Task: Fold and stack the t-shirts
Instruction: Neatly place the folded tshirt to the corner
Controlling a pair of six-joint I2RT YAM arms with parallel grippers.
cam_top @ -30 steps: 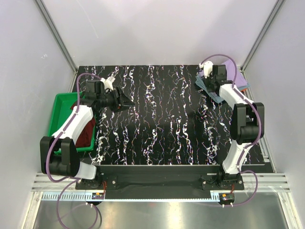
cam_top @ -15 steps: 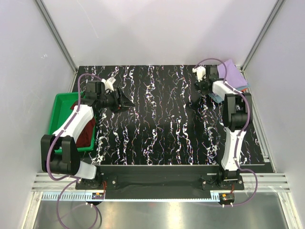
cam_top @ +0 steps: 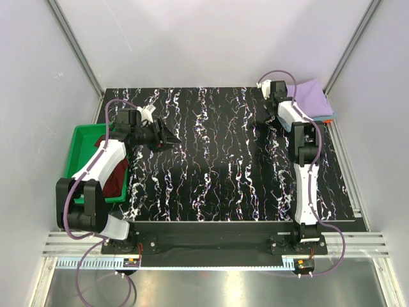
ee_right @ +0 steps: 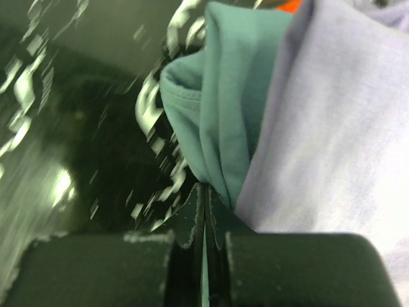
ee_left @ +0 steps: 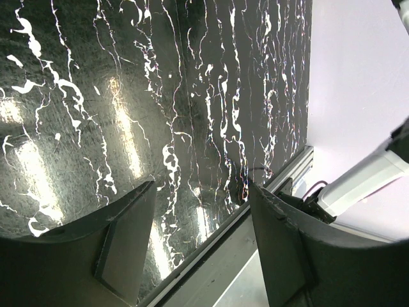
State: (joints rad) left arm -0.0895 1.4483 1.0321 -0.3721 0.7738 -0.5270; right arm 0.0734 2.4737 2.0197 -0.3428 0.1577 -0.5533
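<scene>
Black marbled table [cam_top: 217, 173]: dark maroon cloth t-shirt [cam_top: 115, 176] lies in green plastic tray [cam_top: 82, 144] at left edge, long axis near-to-far, left of the left gripper [cam_top: 169, 137], whose jaws stand apart and empty. Left arm nearer. At far right corner the right gripper [ee_right: 204, 192], fingers together, meets lavender cloth t-shirt [ee_right: 339, 128] stacked over teal-blue cloth t-shirt [ee_right: 223, 96].

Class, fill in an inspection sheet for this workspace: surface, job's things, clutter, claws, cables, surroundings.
Surface: black marbled table, glossy.
Job's things: lavender t-shirt lying on teal t-shirt, far right; maroon t-shirt in green tray, left.
Clutter: nothing seen.
Claws: left claw open, empty, above the table; right claw shut at the teal t-shirt's fold.
Cables: purple cables in loose loops.
Surroundings: pale walls, metal frame posts.
</scene>
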